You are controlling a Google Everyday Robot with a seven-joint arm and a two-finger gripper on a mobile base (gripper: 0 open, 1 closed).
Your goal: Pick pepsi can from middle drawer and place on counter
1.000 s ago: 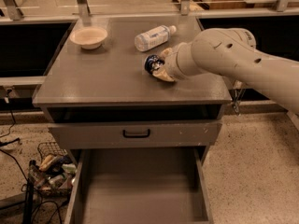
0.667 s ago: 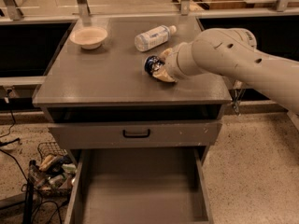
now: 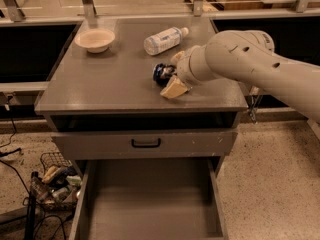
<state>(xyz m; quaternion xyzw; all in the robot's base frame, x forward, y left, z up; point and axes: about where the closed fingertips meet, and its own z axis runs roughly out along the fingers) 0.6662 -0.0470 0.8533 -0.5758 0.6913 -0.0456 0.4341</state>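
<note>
The pepsi can (image 3: 161, 73), dark blue with a silvery end, lies on its side on the grey counter (image 3: 110, 79), right of centre. My gripper (image 3: 169, 76) reaches in from the right and is open. One tan finger (image 3: 174, 88) is just in front of the can, and the other (image 3: 177, 57) is just behind it. The can rests on the counter between them. The middle drawer (image 3: 150, 204) is pulled out below, and its grey floor is bare.
A clear bottle with a white label (image 3: 164, 39) lies on the counter behind the can. A beige bowl (image 3: 95, 39) sits at the back left. A shut drawer front with a black handle (image 3: 145, 143) is above the open drawer. A wire basket of clutter (image 3: 52, 181) stands on the floor at left.
The front finger has moved slightly away from the can, toward the counter's front edge. The can and the arm have hardly moved.
</note>
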